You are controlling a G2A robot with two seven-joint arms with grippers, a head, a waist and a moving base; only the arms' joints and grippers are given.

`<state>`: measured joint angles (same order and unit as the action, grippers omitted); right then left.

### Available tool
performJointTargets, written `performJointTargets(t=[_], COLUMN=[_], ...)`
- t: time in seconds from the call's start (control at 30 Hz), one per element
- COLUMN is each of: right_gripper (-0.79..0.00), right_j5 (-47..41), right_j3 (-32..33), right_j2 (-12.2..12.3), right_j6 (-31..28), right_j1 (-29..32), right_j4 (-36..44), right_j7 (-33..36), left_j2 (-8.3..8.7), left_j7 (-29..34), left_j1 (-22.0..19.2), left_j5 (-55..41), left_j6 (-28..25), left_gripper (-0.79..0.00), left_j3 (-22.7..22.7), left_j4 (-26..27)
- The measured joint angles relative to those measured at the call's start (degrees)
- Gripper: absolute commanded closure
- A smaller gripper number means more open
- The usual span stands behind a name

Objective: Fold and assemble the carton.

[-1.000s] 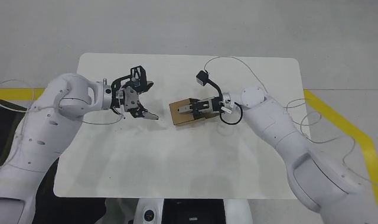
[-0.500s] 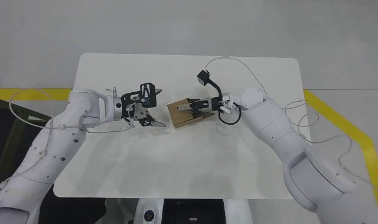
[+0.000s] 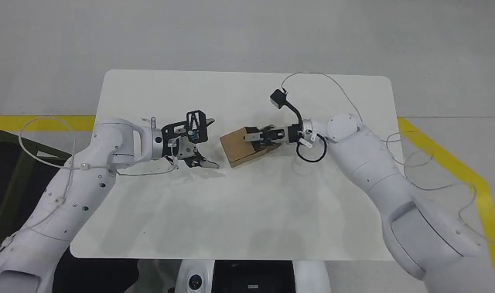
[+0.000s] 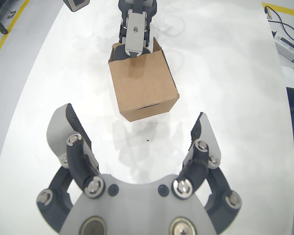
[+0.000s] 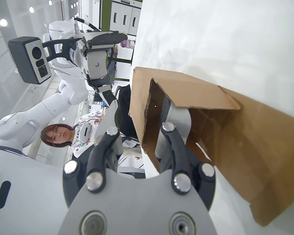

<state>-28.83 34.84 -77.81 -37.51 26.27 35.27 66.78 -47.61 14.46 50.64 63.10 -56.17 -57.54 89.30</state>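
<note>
Left gripper [image 4: 134, 113] moved nearer, spread open; right gripper [image 5: 139, 121] loosely straddles carton [image 4: 144, 86] wall, one jaw inside

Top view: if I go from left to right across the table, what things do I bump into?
left end effector → carton → right end effector, at the carton's right side

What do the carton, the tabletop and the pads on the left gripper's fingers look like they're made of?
Carton: brown cardboard, matte, probably corrugated, going by its thick ragged cut edges.
Table: smooth white top, slightly glossy, perhaps laminate or coated board; it faintly mirrors the carton.
Left gripper pads: black and ribbed, likely rubber, mounted on silvery, metal-looking fingers.
</note>
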Motion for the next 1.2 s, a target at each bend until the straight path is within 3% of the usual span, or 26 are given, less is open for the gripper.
performJointTargets(t=[0.17, 0.23, 0.37, 0.63, 0.83, 1.2], right_gripper=[-0.289, -0.225, 0.000, 0.000, 0.000, 0.000], right_j5=[2.9, 3.8, 5.5, 9.3, 11.8, 13.4], right_j3=[2.3, 3.4, 5.7, 10.4, 13.7, 16.8], right_j2=[2.4, 3.4, 5.2, 8.3, 10.1, 11.5], right_j6=[0.2, 0.2, 0.6, 2.5, 4.6, 6.5], right_j1=[0.1, 0.4, 1.4, 4.4, 7.9, 12.5], right_j4=[2.9, 4.5, 7.7, 16.1, 23.2, 30.1], right_j7=[0.2, 0.2, 0.6, 0.8, -0.6, -2.3], left_j2=[0.02, 0.10, 0.26, 0.20, -0.51, -2.62], left_j7=[0.7, 1.6, 3.7, 7.5, 7.9, 0.0], left_j1=[1.5, 2.3, 4.1, 7.0, 6.3, 2.8], left_j5=[-1.3, -2.7, -5.3, -6.0, -3.9, 1.3], left_j6=[2.5, 3.3, 5.2, 9.6, 11.9, 14.8], left_gripper=[-0.785, -0.785, -0.785, -0.785, -0.785, -0.785], left_j3=[-0.6, -1.0, -1.6, -1.5, 0.1, 3.3], left_j4=[0.9, 1.5, 3.5, 7.2, 7.0, 1.8])
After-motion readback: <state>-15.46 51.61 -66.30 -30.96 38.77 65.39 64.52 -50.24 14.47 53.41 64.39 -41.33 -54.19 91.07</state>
